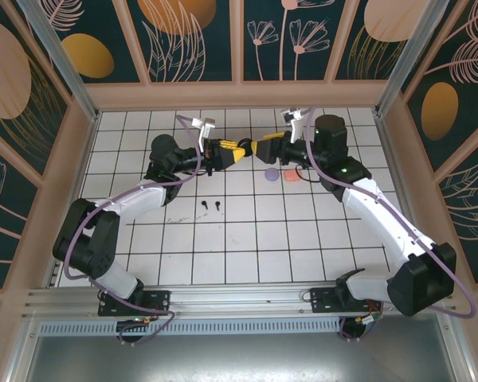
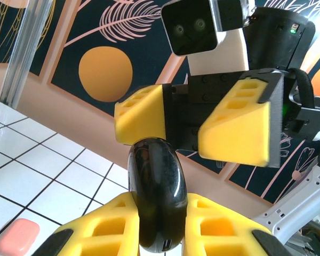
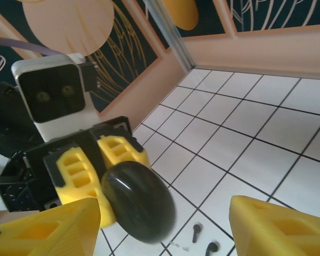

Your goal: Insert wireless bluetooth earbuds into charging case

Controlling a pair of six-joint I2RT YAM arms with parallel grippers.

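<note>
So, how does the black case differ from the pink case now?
The black case is held off the table, clamped in the shut left gripper; the pink case lies flat on the table, untouched. The black case looks glossy, the pink case matte. Both are rounded pebble shapes and look closed.

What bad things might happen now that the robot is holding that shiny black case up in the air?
1. The black case is smooth and round, pinched in the air by the left gripper; it might slip and drop.
2. The right gripper stands open right beside it; closing off-centre could knock or twist it loose.
3. The two black earbuds lie loose on the tiles; a falling case might scatter them.
</note>
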